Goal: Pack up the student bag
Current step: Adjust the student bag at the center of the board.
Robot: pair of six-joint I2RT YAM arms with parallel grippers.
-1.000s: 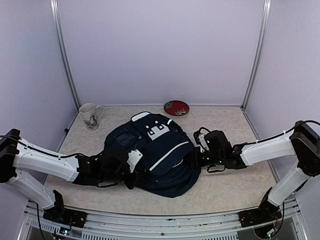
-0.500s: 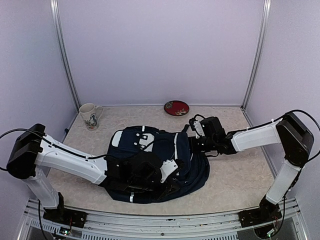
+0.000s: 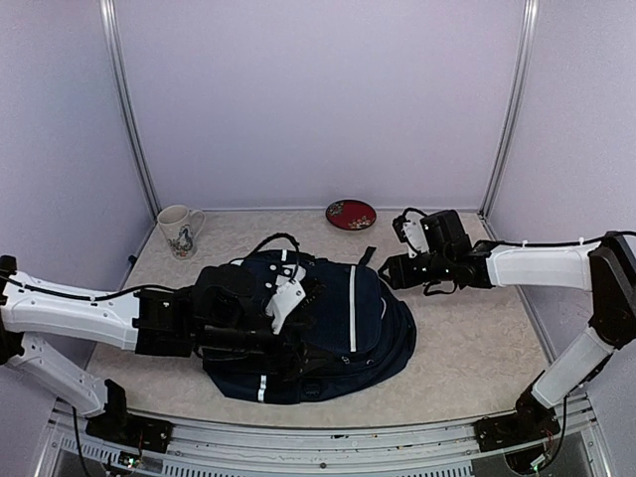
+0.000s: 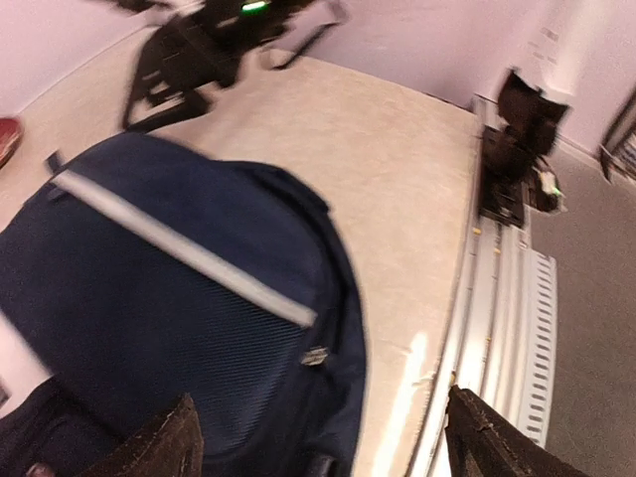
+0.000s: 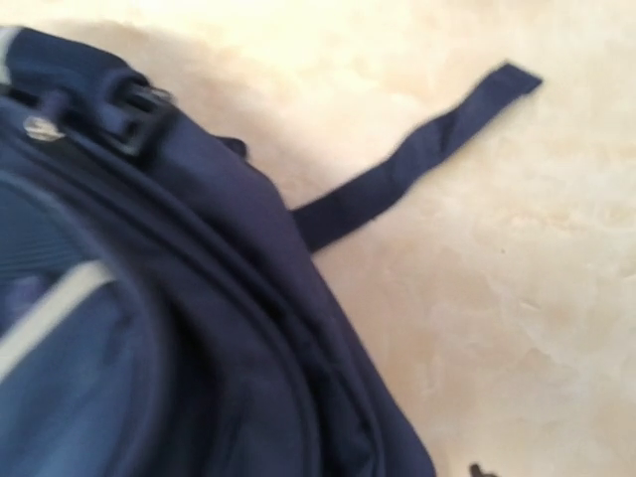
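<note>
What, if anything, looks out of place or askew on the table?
The student bag lies flat and slumped rather than upright, and one thin strap trails loose across the table at its back right side. The mug stands upright, and nothing looks spilled or damaged.

White link shells on left arm (image 3: 75, 310), right arm (image 3: 537, 265); black joints, thin black cables.

One student bag (image 3: 370, 320), one mug (image 3: 178, 231) and one red dish (image 3: 351, 214).
</note>
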